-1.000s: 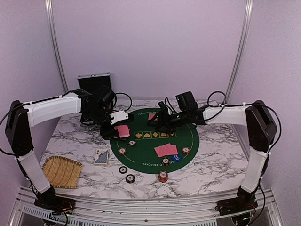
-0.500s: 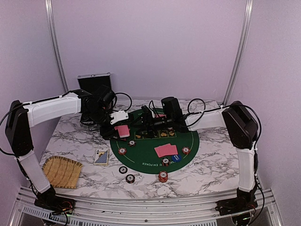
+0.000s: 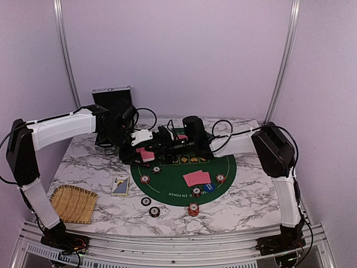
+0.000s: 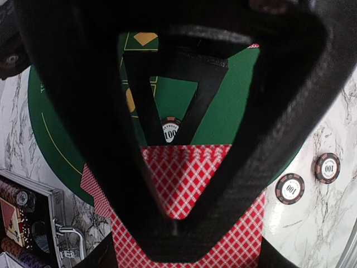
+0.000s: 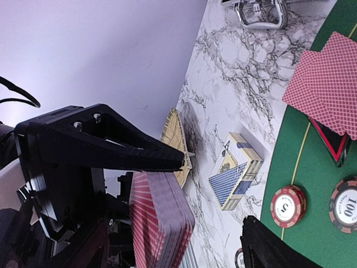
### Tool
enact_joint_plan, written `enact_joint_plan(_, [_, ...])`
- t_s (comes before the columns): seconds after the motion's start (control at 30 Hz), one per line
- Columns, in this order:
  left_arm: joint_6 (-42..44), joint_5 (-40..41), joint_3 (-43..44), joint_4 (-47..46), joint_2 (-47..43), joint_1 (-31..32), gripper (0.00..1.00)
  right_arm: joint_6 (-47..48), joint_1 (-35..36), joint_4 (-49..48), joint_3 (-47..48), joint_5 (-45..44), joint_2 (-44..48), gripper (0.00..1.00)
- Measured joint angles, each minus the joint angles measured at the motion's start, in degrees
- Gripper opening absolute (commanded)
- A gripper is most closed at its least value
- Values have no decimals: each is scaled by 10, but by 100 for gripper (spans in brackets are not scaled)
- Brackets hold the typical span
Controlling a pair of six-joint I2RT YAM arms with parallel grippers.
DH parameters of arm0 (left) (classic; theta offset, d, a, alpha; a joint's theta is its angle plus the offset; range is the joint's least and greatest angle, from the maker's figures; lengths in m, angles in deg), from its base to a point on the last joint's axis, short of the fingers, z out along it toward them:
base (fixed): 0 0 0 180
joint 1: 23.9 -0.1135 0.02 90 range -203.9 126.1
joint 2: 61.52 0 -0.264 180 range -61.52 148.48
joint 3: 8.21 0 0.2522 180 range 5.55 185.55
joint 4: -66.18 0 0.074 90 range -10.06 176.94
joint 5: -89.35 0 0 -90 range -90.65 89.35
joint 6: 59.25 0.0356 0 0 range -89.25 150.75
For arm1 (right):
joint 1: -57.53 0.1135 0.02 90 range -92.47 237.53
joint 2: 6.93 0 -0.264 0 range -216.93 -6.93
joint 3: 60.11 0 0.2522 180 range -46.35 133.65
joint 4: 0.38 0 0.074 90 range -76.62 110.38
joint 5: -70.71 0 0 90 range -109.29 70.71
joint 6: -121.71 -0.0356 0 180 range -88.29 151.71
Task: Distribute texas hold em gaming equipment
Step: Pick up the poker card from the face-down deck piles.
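Observation:
My left gripper (image 3: pixel 139 149) is shut on a deck of red-backed cards (image 3: pixel 146 155) over the left edge of the green poker mat (image 3: pixel 223 162). In the left wrist view the deck (image 4: pixel 234 240) fills the space between the closed fingers. My right gripper (image 3: pixel 158 143) has reached across the mat and is open, its fingers either side of the deck (image 5: pixel 159 223). Two red-backed cards (image 3: pixel 197 178) and a blue dealer button (image 3: pixel 208 187) lie on the mat. Red and dark chips (image 3: pixel 145 179) (image 3: pixel 193 209) lie on and round the mat.
A blue card box (image 3: pixel 120 186) lies left of the mat, also in the right wrist view (image 5: pixel 237 170). A woven straw tray (image 3: pixel 72 204) sits front left. The silver case (image 3: pixel 113 100) stands open at the back left. More cards (image 5: pixel 329 84) lie on the mat.
My right arm has swung left across the mat, bringing its gripper up to the deck held by my left gripper. The left arm has stayed put.

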Motion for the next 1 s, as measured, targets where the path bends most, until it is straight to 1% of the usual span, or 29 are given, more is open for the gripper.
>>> enact_joint_plan(0.23, [0, 0, 1, 0, 0, 0, 0, -17, 12, -12, 38, 7, -35, 79])
enact_joint_plan(0.53, [0, 0, 1, 0, 0, 0, 0, -19, 16, -1, 49, 9, -47, 79])
enact_joint_plan(0.8, [0, 0, 1, 1, 0, 0, 0, -6, 8, 14, 39, 6, -47, 78])
enact_joint_plan(1.0, [0, 2, 1, 4, 0, 1, 0, 4, -3, 12, 8, 6, -26, 73])
